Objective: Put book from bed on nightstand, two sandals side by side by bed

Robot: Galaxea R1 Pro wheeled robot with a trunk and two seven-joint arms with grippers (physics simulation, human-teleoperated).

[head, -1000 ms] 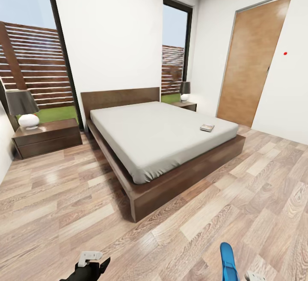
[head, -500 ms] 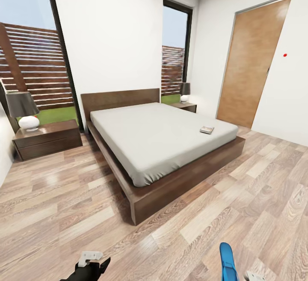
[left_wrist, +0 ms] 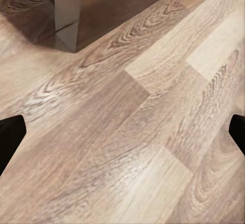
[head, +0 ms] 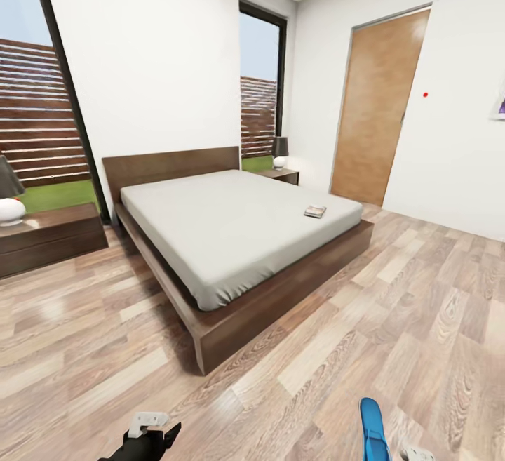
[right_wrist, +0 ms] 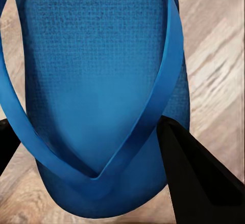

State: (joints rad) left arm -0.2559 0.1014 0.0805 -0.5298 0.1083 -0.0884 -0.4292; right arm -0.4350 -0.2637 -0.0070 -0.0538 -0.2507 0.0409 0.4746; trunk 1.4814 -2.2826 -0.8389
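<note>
The bed point(head: 231, 226), with an off-white mattress and a dark wood frame, stands mid-room. The book point(head: 315, 211) lies on the mattress near its right edge. One nightstand point(head: 49, 236) sits left of the bed and the other nightstand point(head: 282, 175) at its far right corner. My right gripper point(right_wrist: 102, 165) is shut on a bright blue sandal point(right_wrist: 102, 81), whose heel end sticks up at the bottom of the head view as the sandal point(head: 372, 427). My left gripper point(left_wrist: 122, 132) hangs open over bare floor, seen low in the head view as the left gripper point(head: 149, 427).
A closed wooden door point(head: 375, 107) is in the right wall. Each nightstand carries a lamp point(head: 8, 198). Tall windows flank the headboard. Wood-plank floor point(head: 393, 306) spreads wide right of the bed. The bed frame's corner point(left_wrist: 66, 19) is near my left gripper.
The whole picture has shifted left, so the camera has turned right; bed, door and nightstands keep their places. Both grippers sit the same, the sandal still held.
</note>
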